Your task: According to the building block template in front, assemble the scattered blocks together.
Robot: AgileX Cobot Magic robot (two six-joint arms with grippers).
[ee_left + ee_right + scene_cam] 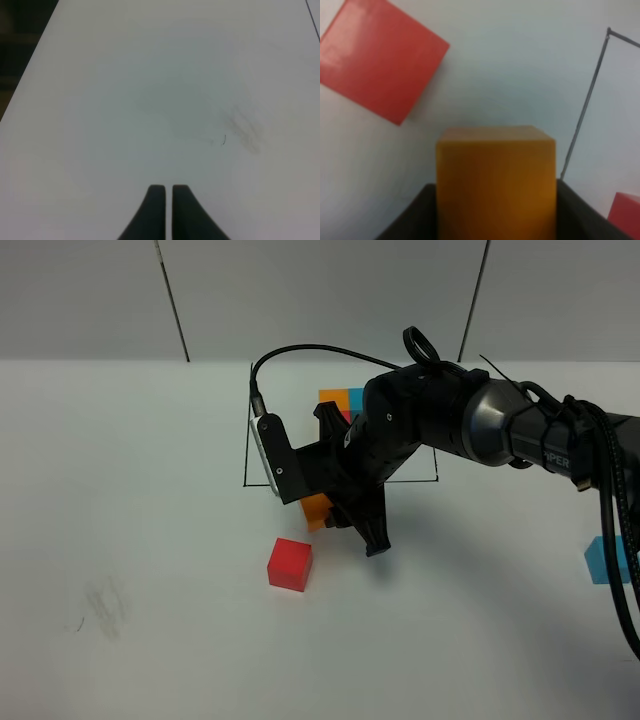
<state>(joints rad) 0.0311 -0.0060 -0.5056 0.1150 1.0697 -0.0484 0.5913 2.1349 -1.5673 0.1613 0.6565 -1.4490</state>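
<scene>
One orange block (318,510) is tight between the jaws of my right gripper (348,522), which stand about half open around it. It is just by the front line of the black drawn box (245,440). The block is held up clear of the white table (150,490).

The red block (290,564) sits near it, closer to the front and a bit turned. The blue block (610,560) is far off at the right edge.

Inside the drawn box, at the back, is the block pattern (341,400). My arm hides most of it, so only orange, blue and a bit of red show.

My left gripper (167,212) has its jaws shut with nothing in them, over the table near some grey smudges (100,605). Behind the table is a pale wall (320,290) with thin dark seams.
</scene>
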